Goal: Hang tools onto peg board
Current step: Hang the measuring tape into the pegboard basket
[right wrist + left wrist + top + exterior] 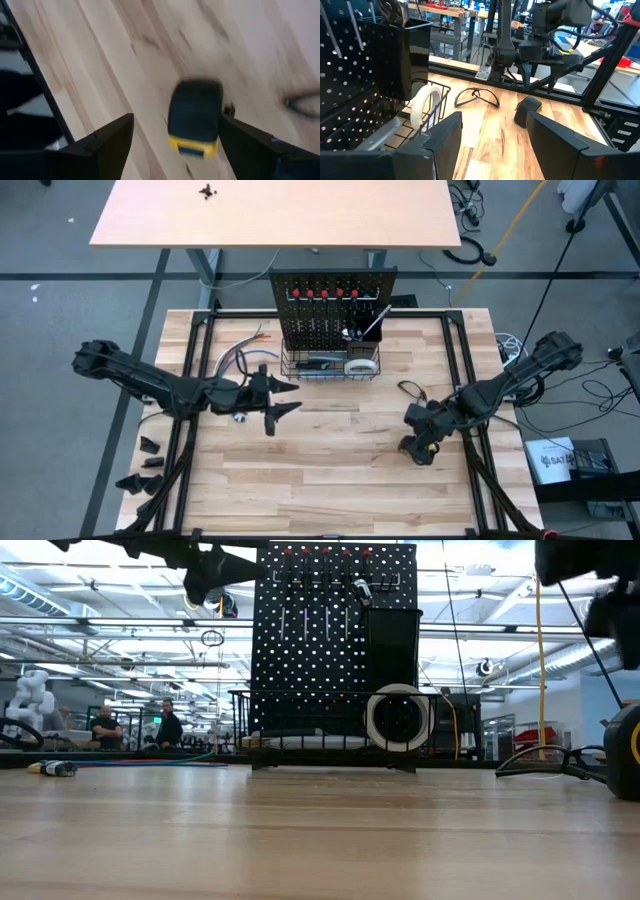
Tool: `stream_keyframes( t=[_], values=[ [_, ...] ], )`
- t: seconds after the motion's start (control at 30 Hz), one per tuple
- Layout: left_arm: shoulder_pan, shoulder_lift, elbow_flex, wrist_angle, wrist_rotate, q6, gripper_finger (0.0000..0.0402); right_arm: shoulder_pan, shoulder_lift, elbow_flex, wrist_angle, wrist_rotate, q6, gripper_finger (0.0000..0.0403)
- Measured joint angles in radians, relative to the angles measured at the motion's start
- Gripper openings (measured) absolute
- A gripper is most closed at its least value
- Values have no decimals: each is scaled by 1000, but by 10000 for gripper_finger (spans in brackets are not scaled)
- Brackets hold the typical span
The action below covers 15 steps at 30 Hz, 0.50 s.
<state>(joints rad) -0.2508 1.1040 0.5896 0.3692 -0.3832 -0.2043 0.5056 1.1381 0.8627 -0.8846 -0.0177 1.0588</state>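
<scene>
- Right claw (175,137) poised over the yellow-black tape measure (195,122), fingers spread wide either side, nothing gripped; tape measure resting on the wooden surface (330,460) near its right edge.
- Left claw (280,405) hovering in front of the peg board (335,305), fingers apart and empty.
- Peg board upright at the far side of the surface, red-handled screwdrivers (325,293) hung along the top, white tape roll (425,102) leaning in the wire basket (330,367) at its base.
- Glasses (477,96) lying loose on the surface between basket and tape measure.
- Risk: off-centre closing on the rounded tape measure, likely pushing or rolling it aside.
- Risk: shallow grip, likely slipping during the lift.
- Risk: carry path toward the board crossing near the left claw and glasses; possible knock or collision.
</scene>
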Motion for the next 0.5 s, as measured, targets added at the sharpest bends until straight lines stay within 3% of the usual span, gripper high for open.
stream_keyframes(
  t=[0.13, 0.5],
  values=[
    [2, 35, 0, 34, 0, 0, 225, 0, 37, 0, -67, -63, 25, 284],
    [9, 67, 0, 67, 0, 0, 225, 15, 170, 0, -36, -85, 9, 283]
  ],
)
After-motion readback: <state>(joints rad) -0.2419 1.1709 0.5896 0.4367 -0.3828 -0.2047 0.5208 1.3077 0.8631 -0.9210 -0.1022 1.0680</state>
